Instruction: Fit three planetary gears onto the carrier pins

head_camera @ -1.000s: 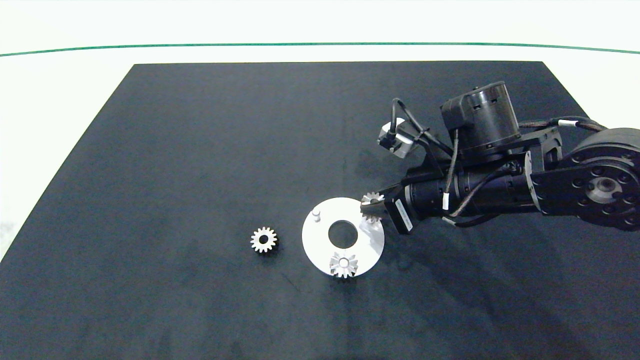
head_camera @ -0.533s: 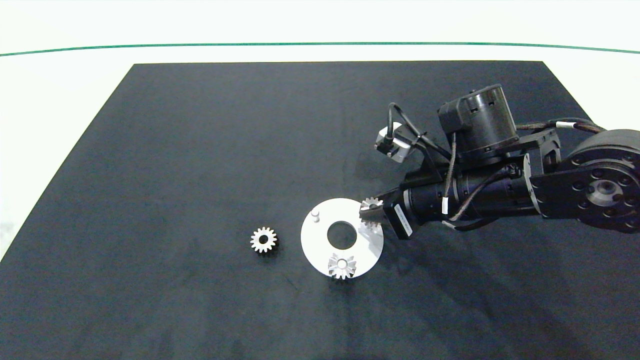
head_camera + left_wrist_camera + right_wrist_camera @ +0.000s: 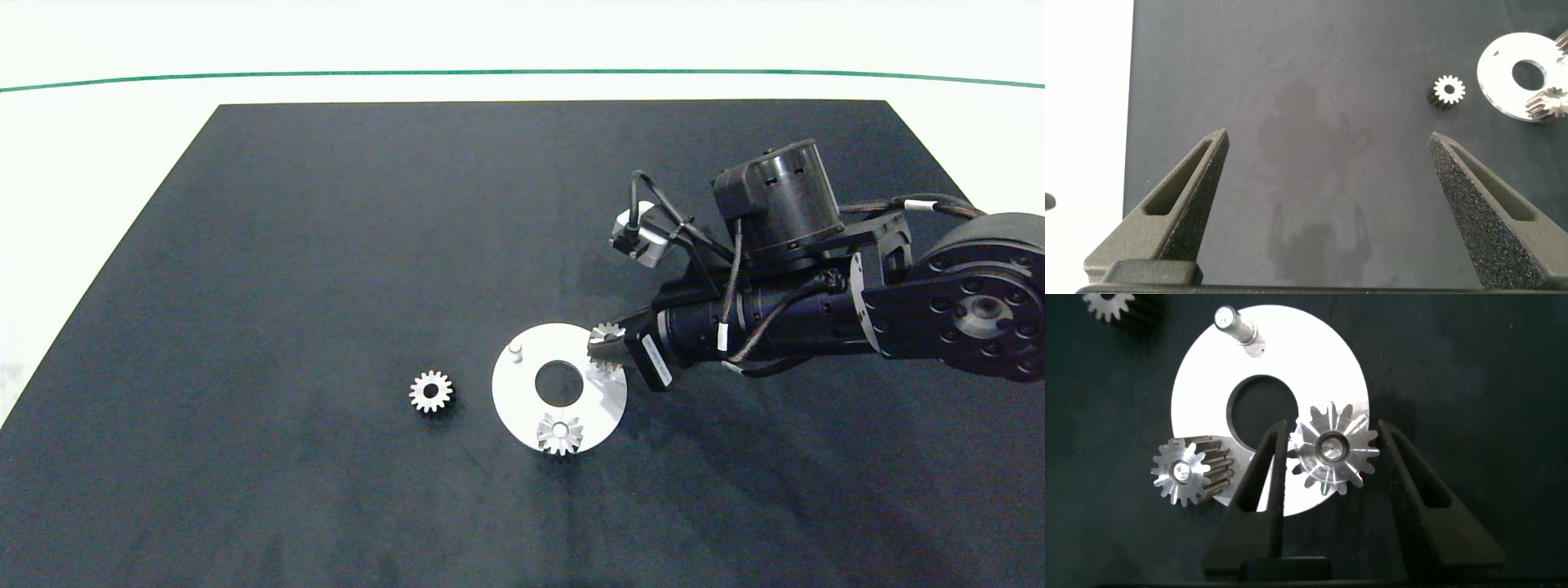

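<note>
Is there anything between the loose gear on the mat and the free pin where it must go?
Nothing visible. The loose gear lies on the mat beside the white disc, and only bare mat and disc separate it from the free pin.

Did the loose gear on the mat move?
No. The loose gear sits at the same spot on the black mat, just as far left of the white disc as before.

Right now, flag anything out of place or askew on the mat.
Nothing looks damaged or askew. One gear lies loose on the mat beside the white disc, and one pin is bare. A second gear sits on its pin; the right gripper brackets the third.
</note>
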Available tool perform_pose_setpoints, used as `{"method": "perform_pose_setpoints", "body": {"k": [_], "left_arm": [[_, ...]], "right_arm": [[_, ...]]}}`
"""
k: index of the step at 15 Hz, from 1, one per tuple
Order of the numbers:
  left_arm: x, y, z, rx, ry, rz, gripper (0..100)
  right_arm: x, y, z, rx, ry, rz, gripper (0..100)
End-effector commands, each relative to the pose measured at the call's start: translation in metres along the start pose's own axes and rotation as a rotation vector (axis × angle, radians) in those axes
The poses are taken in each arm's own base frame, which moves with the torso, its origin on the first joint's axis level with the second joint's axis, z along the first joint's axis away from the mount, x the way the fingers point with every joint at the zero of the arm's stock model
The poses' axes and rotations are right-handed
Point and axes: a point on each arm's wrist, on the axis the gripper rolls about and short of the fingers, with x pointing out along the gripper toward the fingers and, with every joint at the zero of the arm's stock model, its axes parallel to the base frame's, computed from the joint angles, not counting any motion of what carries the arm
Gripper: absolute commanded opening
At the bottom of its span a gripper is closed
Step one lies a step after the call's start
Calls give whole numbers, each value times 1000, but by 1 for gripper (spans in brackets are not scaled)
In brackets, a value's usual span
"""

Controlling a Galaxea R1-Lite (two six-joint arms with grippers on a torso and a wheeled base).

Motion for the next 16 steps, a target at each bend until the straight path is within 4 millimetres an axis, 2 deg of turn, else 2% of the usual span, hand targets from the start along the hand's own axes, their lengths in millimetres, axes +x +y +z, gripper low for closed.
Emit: {"method": "perform_pose_setpoints", "body": {"k": [1, 9, 11, 13, 16], "left_arm": [[0, 0, 0, 0, 3, 0, 100], [-1, 0, 0, 0, 0, 0, 100], [-3, 0, -1, 1, -8, 1, 100], [-5, 0, -2, 1, -13, 2, 100], [-8, -1, -7, 1, 19, -8, 100]], "right_arm": [[2, 0, 0, -10, 9, -23, 100], [-4, 6, 4, -11, -26, 29, 100], [-26, 3, 13, -9, -96, 9, 100], [-58, -6, 17, 3, -159, -44, 100], [-113, -13, 3, 23, -217, -138, 100]]}}
